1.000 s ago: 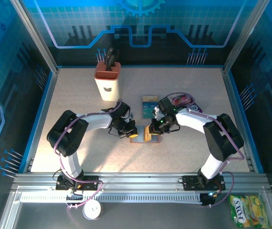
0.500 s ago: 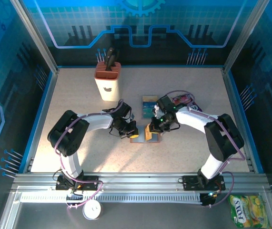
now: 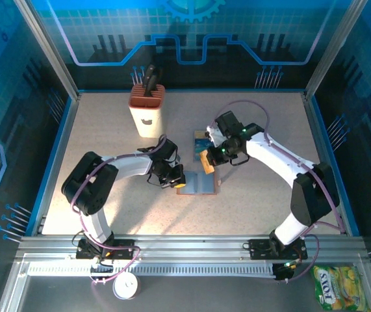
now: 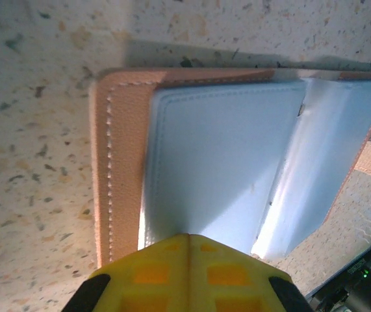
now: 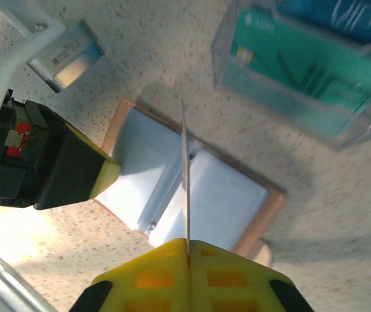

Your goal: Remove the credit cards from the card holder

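1. Credit card (image 5: pixel 186 175) sits edge-on in the right hand (image 5: pixel 188 250). The yellow pads are clamped shut on its near end.
2. The card is out of the pockets and held up over the card holder (image 4: pixel 224 162).
3. Left hand (image 4: pixel 188 247) is closed, pads together with nothing between them. The tips are at the left half of the holder; contact cannot be confirmed.
4. The card holder lies open and flat on the counter (image 3: pixel 107 130), between the two hands. Blue-grey pockets face up, with a brown stitched border around them.
5. A clear tray (image 5: pixel 341 123) sits on the counter just behind the holder, apart from it. Teal cards (image 5: pixel 282 65) lie inside the tray.
6. In the top view the right hand is between the tray and the holder's back edge.
7. A knife block (image 3: pixel 147 112) stands far back left, well apart from the holder.
8. A green-yellow snack packet (image 3: pixel 338 286) lies off the counter, past the near-right rail.
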`<state>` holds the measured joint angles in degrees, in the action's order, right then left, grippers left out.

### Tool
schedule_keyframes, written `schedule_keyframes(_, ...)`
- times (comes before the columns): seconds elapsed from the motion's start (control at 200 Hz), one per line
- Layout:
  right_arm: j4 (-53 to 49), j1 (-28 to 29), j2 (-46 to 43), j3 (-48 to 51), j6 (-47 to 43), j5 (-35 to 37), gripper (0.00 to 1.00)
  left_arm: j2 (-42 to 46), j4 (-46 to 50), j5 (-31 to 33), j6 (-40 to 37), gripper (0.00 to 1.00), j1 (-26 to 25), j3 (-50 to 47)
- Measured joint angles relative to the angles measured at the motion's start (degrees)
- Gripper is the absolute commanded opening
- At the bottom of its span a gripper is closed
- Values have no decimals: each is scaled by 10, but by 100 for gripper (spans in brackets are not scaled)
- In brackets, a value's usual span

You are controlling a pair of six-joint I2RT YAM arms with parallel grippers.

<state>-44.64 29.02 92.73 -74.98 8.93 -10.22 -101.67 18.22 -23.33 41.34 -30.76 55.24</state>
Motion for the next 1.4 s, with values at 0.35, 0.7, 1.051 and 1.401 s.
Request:
schedule_keyframes(0.35, -68, 2, 54, -119, -310, 105, 0, 18, 4, 2, -10, 2, 8, -23)
schedule_keyframes(0.7, -132, -21, 182, -283, -466, 131, 0, 39, 12, 2, -14, 3, 21, -45)
schedule_keyframes(1.051, -172, -49, 289, -422, -535, 132, 0, 47, 26, 7, -26, 4, 40, -55)
schedule_keyframes(1.401, -179, -51, 349, -478, -562, 130, 0, 66, 42, 10, -30, 4, 53, -55)
